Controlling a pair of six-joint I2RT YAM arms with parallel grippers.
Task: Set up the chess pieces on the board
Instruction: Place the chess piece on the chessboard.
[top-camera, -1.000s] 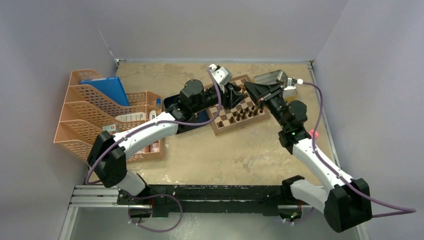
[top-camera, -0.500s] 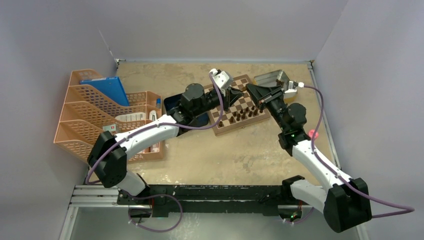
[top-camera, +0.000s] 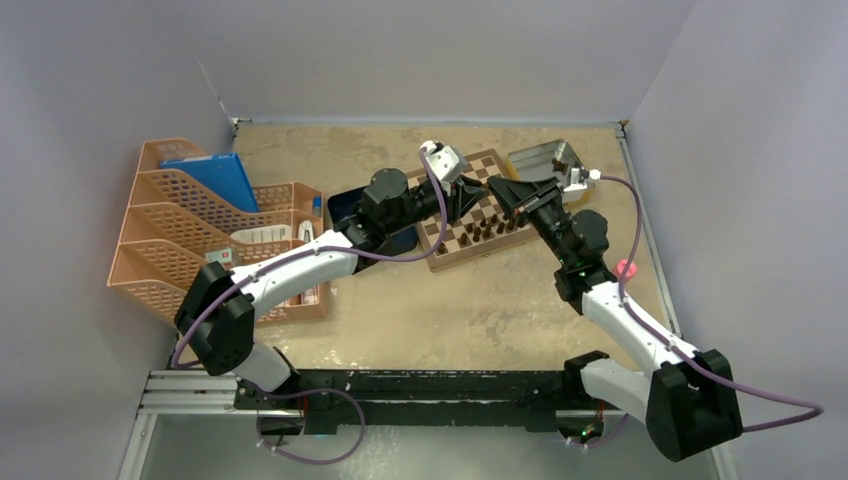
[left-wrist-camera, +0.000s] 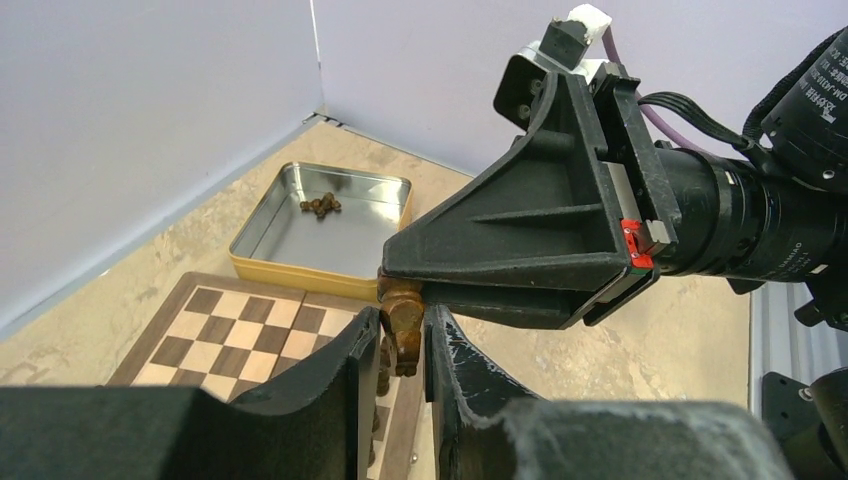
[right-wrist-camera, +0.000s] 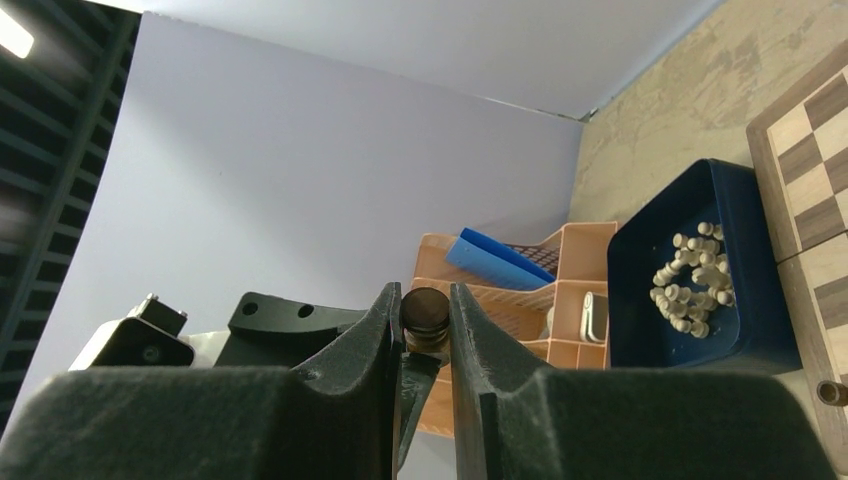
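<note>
Chessman (left-wrist-camera: 404, 322) within right gripper (right-wrist-camera: 424, 300), over board (left-wrist-camera: 232, 322)

I see board (left-wrist-camera: 215, 325): tan & dk-brown checks, brown-wood border. Chessman (left-wrist-camera: 403, 325) dk brown. Cream chessmen (right-wrist-camera: 690, 285) in dk-blue tray (right-wrist-camera: 632, 300). Tin (left-wrist-camera: 350, 225) silver inside, gold outside. Racks (top-camera: 170, 235) peach mesh, folder (top-camera: 215, 180) blue. Tabletop (top-camera: 470, 310) mottled tan, walls (top-camera: 400, 50) lavender-grey.

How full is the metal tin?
Nearly empty: the metal tin shows mostly bare floor, with one small cluster of dark chess pieces near its far wall.
</note>
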